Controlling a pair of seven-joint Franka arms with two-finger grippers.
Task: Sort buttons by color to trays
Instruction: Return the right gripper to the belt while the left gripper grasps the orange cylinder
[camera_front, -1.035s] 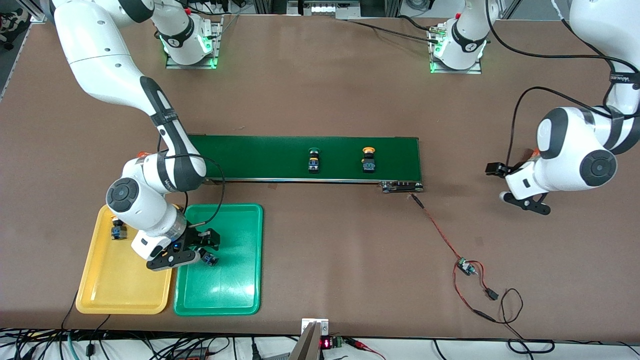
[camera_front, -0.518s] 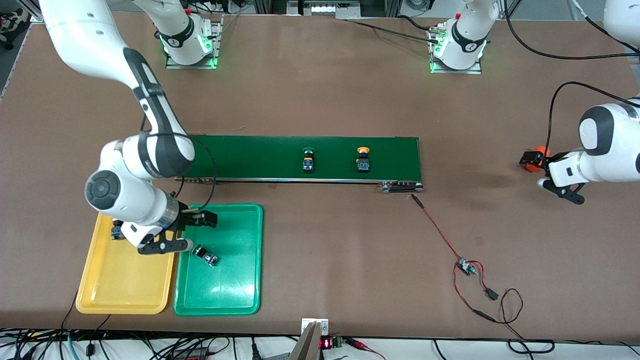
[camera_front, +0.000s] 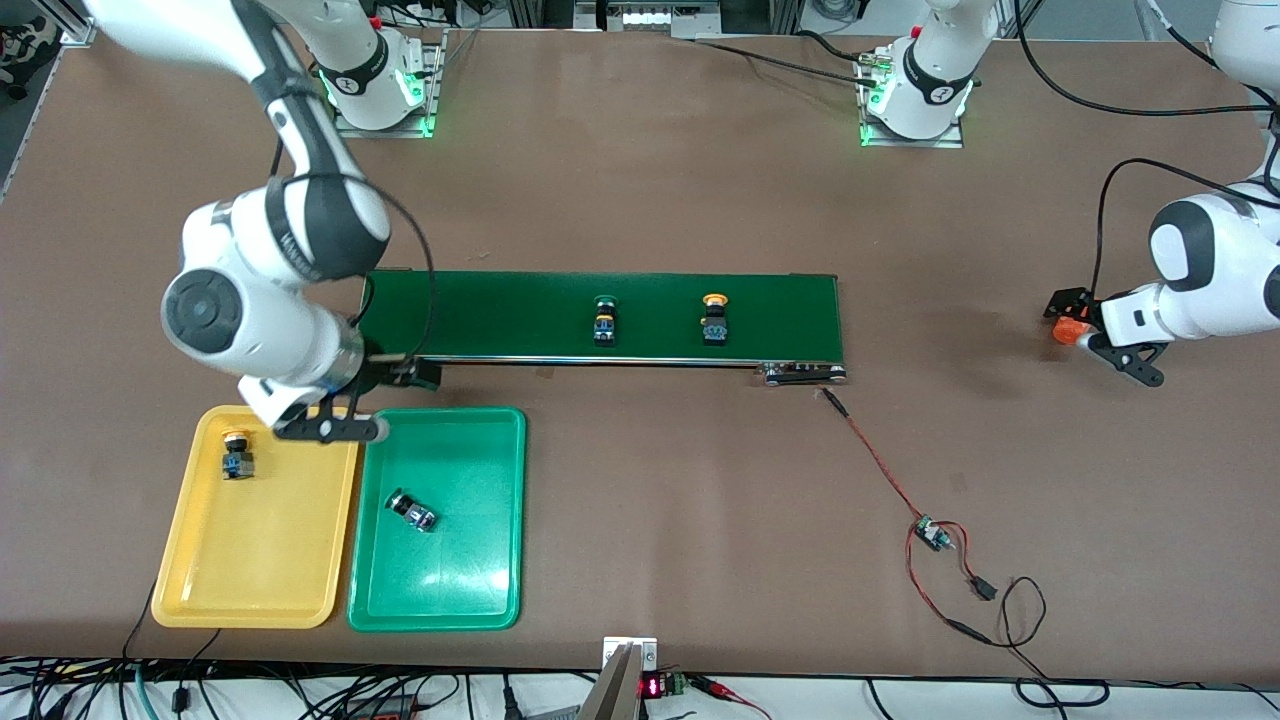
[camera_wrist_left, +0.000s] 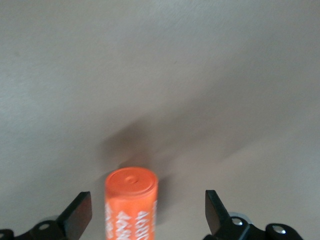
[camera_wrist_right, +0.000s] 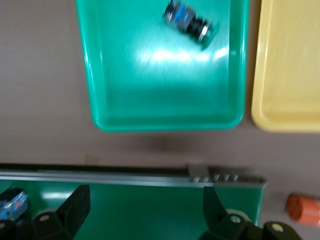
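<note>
Brown matting covers the whole table (camera_front: 640, 180), and a long dark green conveyor belt (camera_front: 520, 310) runs across its middle. Two buttons ride on that belt side by side: a green-capped button (camera_front: 603, 322) toward the right arm's end and a yellow-capped button (camera_front: 714, 321) toward the left arm's end. Nearer the front camera than the belt, at the right arm's end of the table, sit the two trays side by side with a narrow gap between them. In the yellow tray (camera_front: 250, 590) a second yellow-capped button (camera_front: 237, 456) lies near its farther rim, and in the green tray (camera_front: 470, 590) a second green-capped button (camera_front: 411, 509) lies tipped on its side. The right gripper (camera_front: 375, 400) hangs in the air over the gap between the belt's edge and the trays' farther rims, its fingers spread wide and holding nothing. At the left arm's end of the table, well apart from the belt, the left gripper (camera_front: 1095, 330) is low over the matting with its fingers wide apart on either side of an orange cylinder (camera_wrist_left: 131, 202) that lies between them; neither finger touches it in the left wrist view. Near the front edge a small circuit board (camera_front: 932, 535) trails red and black wires (camera_front: 880, 465).
</note>
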